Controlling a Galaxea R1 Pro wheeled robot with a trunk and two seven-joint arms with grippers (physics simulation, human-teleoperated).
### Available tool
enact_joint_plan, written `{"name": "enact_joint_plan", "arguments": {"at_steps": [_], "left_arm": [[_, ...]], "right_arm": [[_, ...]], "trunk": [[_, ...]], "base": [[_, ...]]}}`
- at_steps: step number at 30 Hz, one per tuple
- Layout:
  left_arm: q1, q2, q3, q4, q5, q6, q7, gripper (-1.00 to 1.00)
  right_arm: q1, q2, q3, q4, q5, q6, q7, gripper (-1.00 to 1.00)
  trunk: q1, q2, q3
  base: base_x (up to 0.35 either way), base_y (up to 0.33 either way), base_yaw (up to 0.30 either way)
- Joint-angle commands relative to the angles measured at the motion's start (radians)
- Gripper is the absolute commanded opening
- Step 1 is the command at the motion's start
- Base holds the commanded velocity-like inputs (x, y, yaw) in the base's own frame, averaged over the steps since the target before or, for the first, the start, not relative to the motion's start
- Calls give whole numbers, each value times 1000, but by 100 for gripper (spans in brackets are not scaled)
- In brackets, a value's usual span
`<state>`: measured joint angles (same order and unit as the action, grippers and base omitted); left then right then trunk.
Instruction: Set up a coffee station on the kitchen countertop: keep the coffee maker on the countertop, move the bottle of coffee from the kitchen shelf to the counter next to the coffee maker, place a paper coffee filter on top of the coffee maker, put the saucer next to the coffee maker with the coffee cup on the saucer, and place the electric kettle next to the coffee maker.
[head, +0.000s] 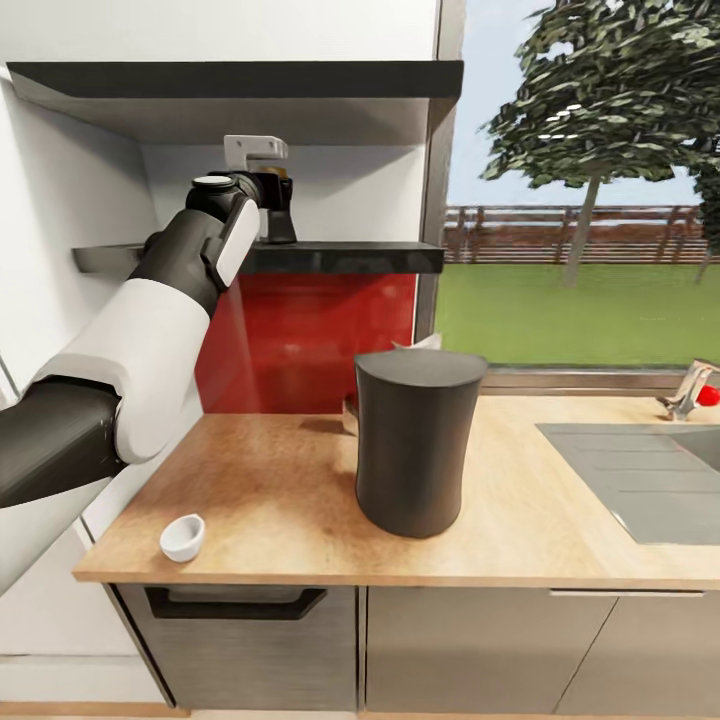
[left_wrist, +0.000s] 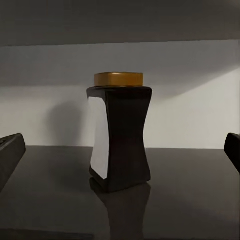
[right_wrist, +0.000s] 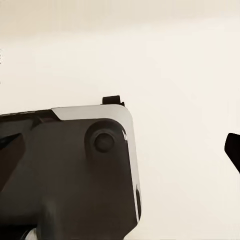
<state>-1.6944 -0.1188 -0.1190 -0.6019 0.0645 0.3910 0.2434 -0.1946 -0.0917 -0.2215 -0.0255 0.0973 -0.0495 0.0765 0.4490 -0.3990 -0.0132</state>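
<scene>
While my left arm (head: 150, 330) stretches up and forward from the shoulder, elbow bent low and forearm angling toward the kitchen shelf (head: 340, 257), here's the layout, biggest things first. One wooden countertop (head: 280, 500) runs across the head view, with one sink (head: 640, 480) sunk into it at the right and one tap (head: 690, 388) behind that. One tall dark coffee maker (head: 415, 440) stands upright near the middle of the counter, and something pale pokes out just behind its top; I can't tell what. One small white coffee cup (head: 183, 537) sits upright near the counter's front edge, well apart from the coffee maker.

Up on the shelf, one bottle of coffee (left_wrist: 120, 135) stands upright: dark body, white label, gold lid. From the head view it's mostly hidden behind my wrist. My left gripper (left_wrist: 120, 150) is level with it, jaws spread wide, one dark fingertip (left_wrist: 10, 152) at each side of the wrist view, the bottle between them and touching neither. Nothing is grasped.

My right gripper (right_wrist: 235, 150): one dark fingertip shows at each side of the wrist view, and a dark and white part of my own body (right_wrist: 65, 170) sits close in front of a pale wall. Its jaws are spread.
</scene>
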Motion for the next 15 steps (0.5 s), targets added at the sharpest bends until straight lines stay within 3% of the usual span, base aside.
{"name": "enact_joint_plan", "arguments": {"at_steps": [1,9,15], "left_arm": [[-1,1,-5,-1,7,5,7,100],[-1,1,-6,-1,8,5,7,100],[-1,1,-7,0,8,5,7,100]], "right_arm": [[0,0,-9,1,10,-3,3,100],[0,0,-9,1,10,-4,2,100],[0,0,-9,1,10,-4,2,100]], "trunk": [[1,-1,-1],[1,-1,-1],[1,-1,-1]], "base": [[275,0,0],[142,0,0],[257,41,0]]}}
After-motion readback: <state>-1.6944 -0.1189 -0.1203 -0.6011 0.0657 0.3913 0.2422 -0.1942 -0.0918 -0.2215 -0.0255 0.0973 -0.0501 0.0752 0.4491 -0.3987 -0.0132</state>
